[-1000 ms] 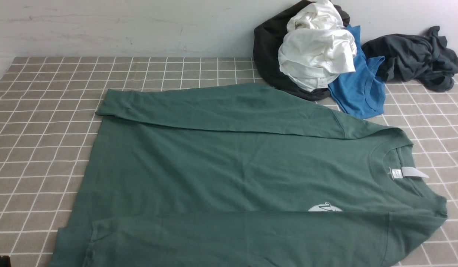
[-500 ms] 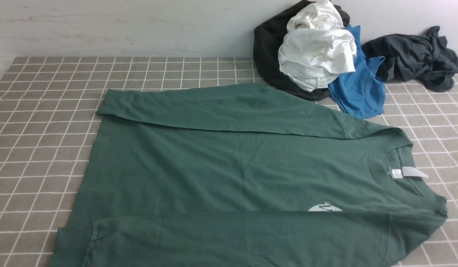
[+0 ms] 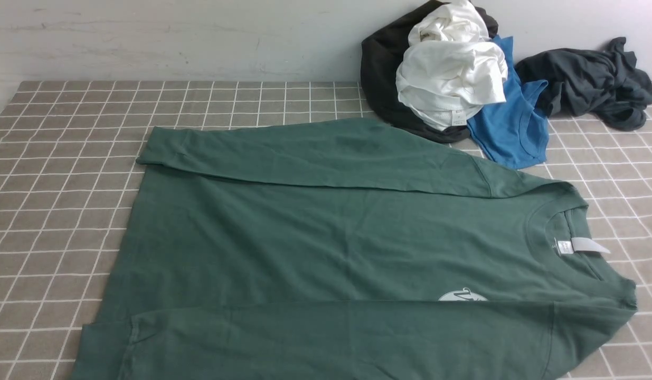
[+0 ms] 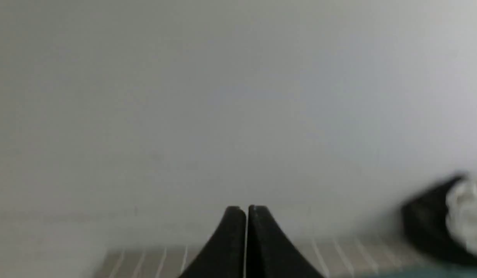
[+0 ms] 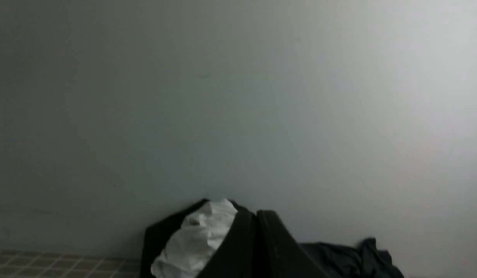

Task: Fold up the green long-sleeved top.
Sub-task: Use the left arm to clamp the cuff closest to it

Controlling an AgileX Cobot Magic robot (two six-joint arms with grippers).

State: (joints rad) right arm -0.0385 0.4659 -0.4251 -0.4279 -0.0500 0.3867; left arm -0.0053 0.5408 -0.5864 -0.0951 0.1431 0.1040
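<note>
While green long-sleeved top [image 3: 331, 237] lies flat, left tool [image 4: 246, 210], right tool [image 5: 257, 214] both closed, empty, well apart from it.

Surface: table [image 3: 67, 158], wearing a grey-brown cloth with a white grid and running back to a pale wall.
Near middle: green long-sleeved top [image 3: 331, 237], lying flat with its neck pointing right and both sleeves lying across the body.
Far edge: black garment [image 3: 381, 79], sitting bunched against the wall and carrying a white garment [image 3: 452, 79].
Beside it: blue tank top [image 3: 510, 132], lying partly under the white bundle.
Far right: dark grey garment [image 3: 589, 84], lying crumpled.
</note>
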